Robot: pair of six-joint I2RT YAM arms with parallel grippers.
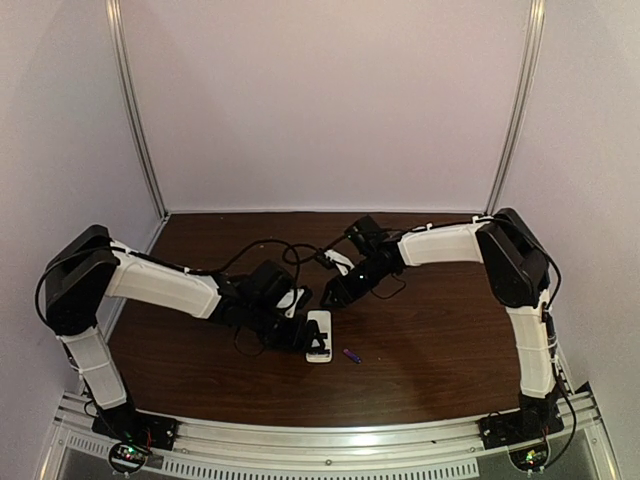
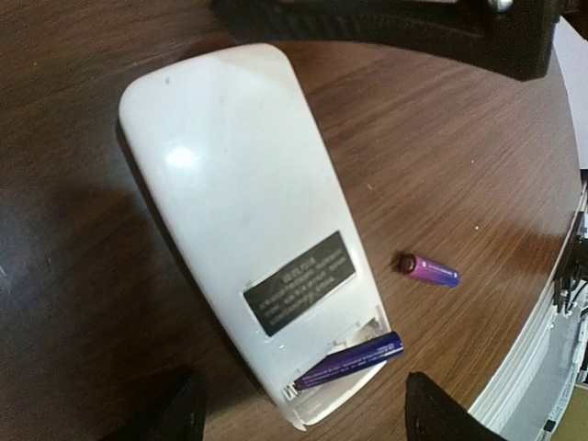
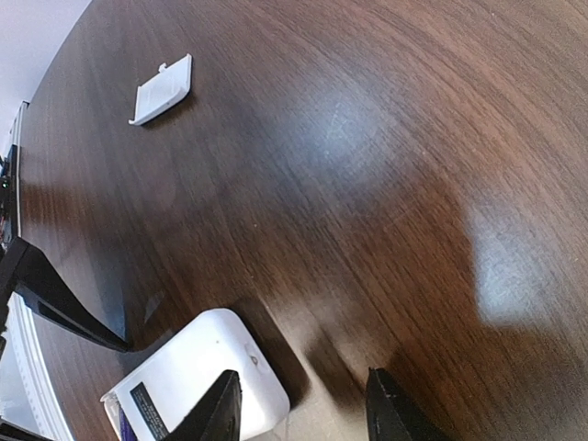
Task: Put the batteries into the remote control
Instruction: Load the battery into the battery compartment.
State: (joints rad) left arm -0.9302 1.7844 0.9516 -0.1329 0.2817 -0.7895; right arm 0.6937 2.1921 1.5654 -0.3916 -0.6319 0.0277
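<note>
The left gripper [image 2: 303, 418] hangs with its black fingers [image 2: 175, 413] spread wide either side of the battery end of a flat white plastic remote control [image 2: 239, 211], gripping nothing. The remote lies white face up on the dark brown wooden table [image 2: 459, 138], between the two arms. The left wrist view shows one slim purple-blue cylindrical battery [image 2: 354, 357] lying slantwise in the open recess below a dark label [image 2: 299, 294]. A second purple-blue battery [image 2: 428, 270] lies loose on the wood just right of the remote, a mere speck from overhead. The right gripper [image 3: 299, 409], partly open and empty, hovers at the remote's far, rounded end. Its camera alone catches a small loose white plastic cover [image 3: 163, 89], well apart from the remote.
</note>
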